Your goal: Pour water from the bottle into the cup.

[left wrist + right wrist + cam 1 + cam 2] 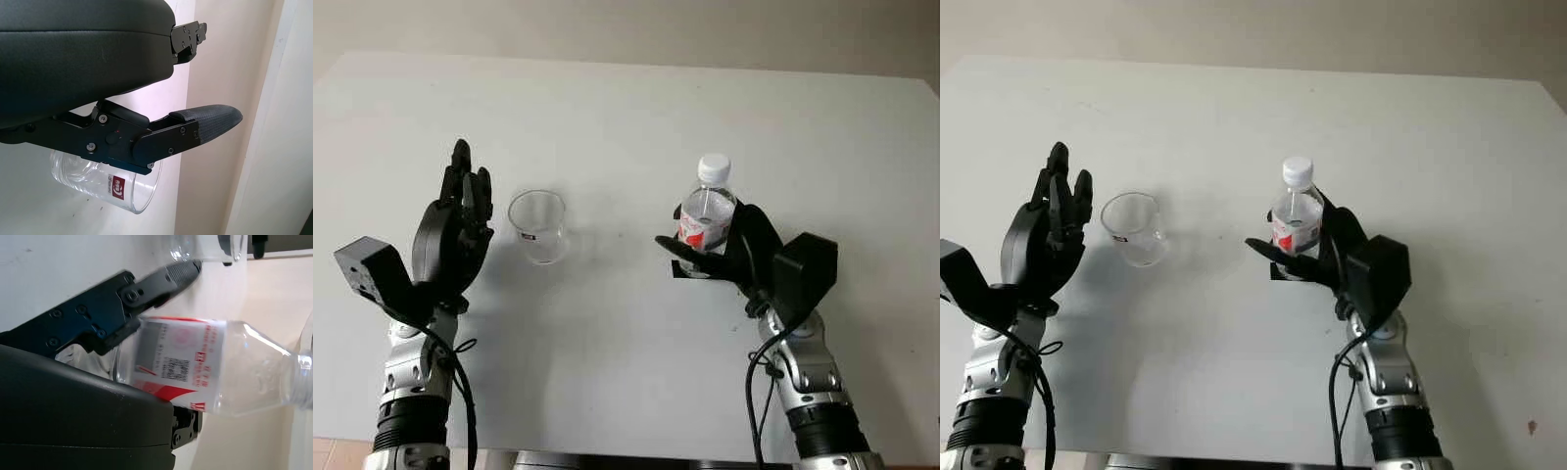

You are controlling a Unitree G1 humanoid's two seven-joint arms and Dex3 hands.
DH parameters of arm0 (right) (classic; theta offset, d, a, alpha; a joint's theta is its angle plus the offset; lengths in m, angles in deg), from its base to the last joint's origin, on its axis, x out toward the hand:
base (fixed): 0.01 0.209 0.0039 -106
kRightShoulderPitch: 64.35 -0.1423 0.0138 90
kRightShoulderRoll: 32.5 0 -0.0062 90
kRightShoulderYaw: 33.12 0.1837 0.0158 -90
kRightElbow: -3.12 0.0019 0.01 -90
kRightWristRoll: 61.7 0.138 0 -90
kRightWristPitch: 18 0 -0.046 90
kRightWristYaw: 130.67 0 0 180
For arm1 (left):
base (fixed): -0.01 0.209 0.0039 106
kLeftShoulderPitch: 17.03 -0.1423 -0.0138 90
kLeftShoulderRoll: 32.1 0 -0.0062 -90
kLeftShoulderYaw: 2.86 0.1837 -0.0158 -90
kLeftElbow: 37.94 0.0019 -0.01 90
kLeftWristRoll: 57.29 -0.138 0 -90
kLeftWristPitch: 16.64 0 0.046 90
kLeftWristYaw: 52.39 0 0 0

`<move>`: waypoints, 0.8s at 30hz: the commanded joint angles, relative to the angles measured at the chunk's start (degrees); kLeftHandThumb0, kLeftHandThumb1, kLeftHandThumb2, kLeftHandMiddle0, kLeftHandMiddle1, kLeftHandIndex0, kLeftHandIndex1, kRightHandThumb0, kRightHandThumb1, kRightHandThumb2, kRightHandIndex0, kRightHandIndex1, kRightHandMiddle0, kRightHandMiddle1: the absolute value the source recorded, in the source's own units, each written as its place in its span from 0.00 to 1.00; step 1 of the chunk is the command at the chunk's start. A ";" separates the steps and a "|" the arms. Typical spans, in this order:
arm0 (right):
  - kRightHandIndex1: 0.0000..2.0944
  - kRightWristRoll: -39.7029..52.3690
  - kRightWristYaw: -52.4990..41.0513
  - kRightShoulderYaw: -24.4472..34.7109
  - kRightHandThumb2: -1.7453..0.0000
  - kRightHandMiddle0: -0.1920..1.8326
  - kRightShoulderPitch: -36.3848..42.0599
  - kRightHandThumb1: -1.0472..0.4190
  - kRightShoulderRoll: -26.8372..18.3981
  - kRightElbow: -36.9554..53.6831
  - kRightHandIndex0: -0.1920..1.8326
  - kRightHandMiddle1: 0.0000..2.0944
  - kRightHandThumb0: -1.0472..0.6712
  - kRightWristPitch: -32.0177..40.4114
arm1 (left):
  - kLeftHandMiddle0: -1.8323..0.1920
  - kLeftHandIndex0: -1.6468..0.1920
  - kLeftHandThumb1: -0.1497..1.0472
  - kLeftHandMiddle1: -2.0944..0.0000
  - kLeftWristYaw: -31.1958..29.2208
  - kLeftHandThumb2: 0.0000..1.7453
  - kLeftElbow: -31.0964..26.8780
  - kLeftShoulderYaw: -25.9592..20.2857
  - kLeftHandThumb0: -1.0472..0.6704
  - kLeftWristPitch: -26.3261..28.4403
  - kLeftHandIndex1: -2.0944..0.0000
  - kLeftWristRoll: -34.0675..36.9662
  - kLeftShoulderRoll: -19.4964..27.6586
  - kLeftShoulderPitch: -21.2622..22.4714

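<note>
A clear plastic water bottle [707, 211] with a white cap and a red label stands upright right of the table's middle. My right hand [703, 257] wraps its lower part from the near side, one finger [146, 284] lying across the label, so the base is hidden. The bottle [210, 372] presses against the hand's black shell. An empty clear cup [537, 227] with a small red mark stands left of the middle. My left hand [467, 186] is raised just left of the cup, open, apart from it. The cup [122, 191] sits beyond a left finger [205, 122].
The white table [626, 117] spreads wide behind and between both objects. Its far edge meets a beige wall. About a hand's width of bare surface separates cup and bottle.
</note>
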 commanded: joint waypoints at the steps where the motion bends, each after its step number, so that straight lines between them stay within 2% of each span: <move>1: 0.83 -0.56 -0.67 -0.38 0.97 0.01 2.23 0.02 -1.08 -0.69 0.01 0.84 0.31 -0.73 | 1.00 1.00 1.00 1.00 0.04 0.39 -0.74 -0.13 0.16 0.09 1.00 0.06 0.34 0.39; 2: 0.61 -0.57 -1.00 -0.50 0.97 0.00 2.75 0.03 -1.21 -0.34 0.02 0.64 0.30 -0.65 | 1.00 1.00 1.00 1.00 0.06 0.39 -0.72 -0.13 0.16 0.04 1.00 0.03 0.33 0.38; 4: 0.29 -0.25 -1.88 -0.64 0.97 0.02 3.76 0.04 -1.46 0.50 0.07 0.40 0.28 -0.50 | 1.00 1.00 1.00 1.00 -0.04 0.39 -0.66 -0.14 0.17 -0.08 1.00 0.00 0.38 0.38; 5: 0.15 0.02 -2.44 -0.64 0.97 0.02 4.21 0.05 -1.60 0.77 0.08 0.27 0.27 -0.64 | 1.00 1.00 1.00 1.00 -0.03 0.39 -0.69 -0.15 0.17 0.04 1.00 -0.01 0.45 0.39; 6: 0.09 0.22 -2.89 -0.61 0.97 0.02 4.65 0.05 -1.72 1.12 0.07 0.20 0.26 -0.67 | 1.00 1.00 1.00 1.00 -0.04 0.38 -0.75 -0.15 0.16 0.19 1.00 0.02 0.50 0.40; 8: 0.03 0.98 -3.78 -0.43 0.97 0.01 5.52 0.06 -1.77 1.92 0.04 0.11 0.22 -0.58 | 1.00 1.00 1.00 1.00 -0.19 0.39 -0.67 -0.22 0.17 0.16 1.00 0.13 0.58 0.42; 11: 0.00 4.20 -5.91 0.35 0.97 0.00 6.59 0.07 -1.10 2.70 0.00 0.02 0.19 -1.09 | 1.00 1.00 1.00 1.00 -0.48 0.39 -0.46 -0.32 0.17 -0.07 1.00 0.27 0.63 0.46; 15: 0.00 7.48 -7.68 0.67 0.97 0.00 7.96 0.09 -0.04 3.07 0.00 0.00 0.15 -2.50 | 1.00 1.00 1.00 1.00 -0.08 0.38 -0.83 -0.08 0.16 0.16 1.00 -0.09 0.49 0.36; 24: 0.00 7.24 -4.64 1.64 0.97 0.00 8.74 0.07 2.04 -0.50 0.00 0.00 0.07 -8.61 | 1.00 1.00 1.00 1.00 0.03 0.39 -0.66 -0.12 0.17 0.26 1.00 0.23 0.31 0.53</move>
